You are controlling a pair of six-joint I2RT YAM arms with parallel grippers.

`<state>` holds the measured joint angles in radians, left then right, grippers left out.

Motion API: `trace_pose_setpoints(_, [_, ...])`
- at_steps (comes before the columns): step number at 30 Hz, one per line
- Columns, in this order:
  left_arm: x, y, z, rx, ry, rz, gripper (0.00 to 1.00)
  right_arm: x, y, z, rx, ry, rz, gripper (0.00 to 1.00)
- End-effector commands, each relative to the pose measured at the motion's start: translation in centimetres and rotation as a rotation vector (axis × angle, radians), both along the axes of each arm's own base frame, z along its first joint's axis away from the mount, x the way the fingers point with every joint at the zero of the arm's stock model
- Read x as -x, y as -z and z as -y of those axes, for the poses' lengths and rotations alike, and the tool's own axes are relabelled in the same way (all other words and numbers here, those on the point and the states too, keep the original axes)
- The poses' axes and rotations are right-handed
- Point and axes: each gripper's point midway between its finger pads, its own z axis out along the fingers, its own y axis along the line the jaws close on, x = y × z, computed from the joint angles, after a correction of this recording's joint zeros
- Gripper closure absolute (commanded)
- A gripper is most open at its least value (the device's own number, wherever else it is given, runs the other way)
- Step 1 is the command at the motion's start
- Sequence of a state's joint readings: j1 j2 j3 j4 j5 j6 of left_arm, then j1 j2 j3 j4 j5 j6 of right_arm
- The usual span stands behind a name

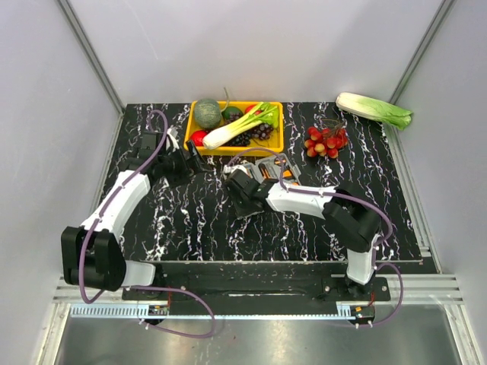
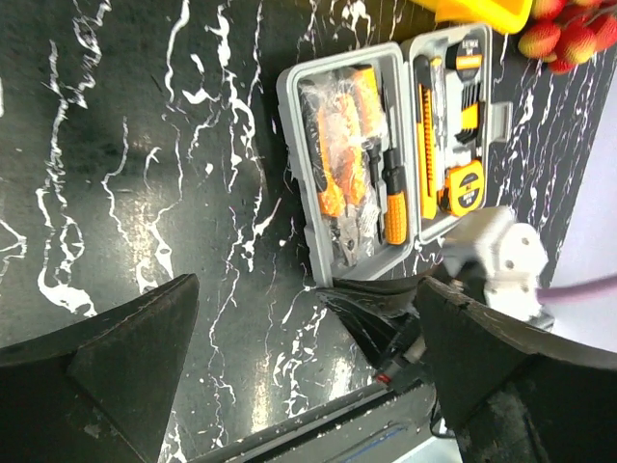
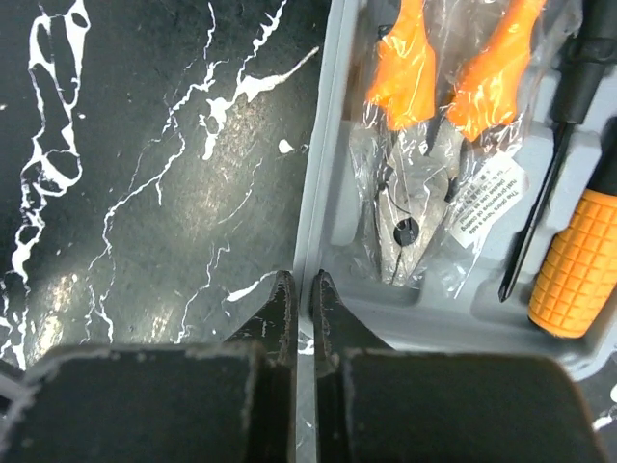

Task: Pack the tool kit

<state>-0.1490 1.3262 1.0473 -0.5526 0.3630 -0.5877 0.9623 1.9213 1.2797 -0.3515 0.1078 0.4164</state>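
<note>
The tool kit (image 1: pixel 264 168) lies open on the black marble table just in front of the yellow tray. In the left wrist view the grey case (image 2: pixel 294 145) holds bagged orange pliers (image 2: pixel 337 164), screwdrivers and a yellow tape measure (image 2: pixel 466 183). My right gripper (image 3: pixel 300 285) is shut on the case's thin rim (image 3: pixel 318 174) at its near left corner, one finger outside and one inside, beside the pliers (image 3: pixel 410 193). It shows in the top view (image 1: pixel 230 179). My left gripper (image 2: pixel 308 376) is open and empty, held above the table left of the kit (image 1: pixel 194 161).
A yellow tray (image 1: pixel 278 141) of vegetables stands behind the kit. A bunch of red fruit (image 1: pixel 326 141) and a cabbage (image 1: pixel 374 110) lie at the back right. White walls close in the table on three sides.
</note>
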Motion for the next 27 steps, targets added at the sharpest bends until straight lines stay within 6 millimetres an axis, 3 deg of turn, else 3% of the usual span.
trace_pose_setpoints(1, [-0.6,0.0,1.7,0.087,0.073,0.042,0.01,-1.6,-7.1,-2.0,-0.202,0.037,0.136,1.0])
trace_pose_setpoints(7, [0.1,2.1,3.5,0.174,0.153,0.055,0.01,-0.7,-10.2,-3.9,-0.341,0.03,0.091,1.0])
trace_pose_setpoints(16, [0.4,5.9,7.0,0.15,0.249,-0.008,0.02,0.9,-10.9,-5.6,-0.432,-0.018,0.013,1.0])
trace_pose_setpoints(21, [0.8,8.3,7.7,0.147,0.262,-0.097,0.21,1.3,-11.6,-6.1,-0.467,-0.041,-0.009,1.0])
trace_pose_setpoints(27, [0.3,8.4,7.6,0.135,0.255,-0.103,0.5,1.5,-11.4,-6.1,-0.472,-0.034,-0.026,1.0])
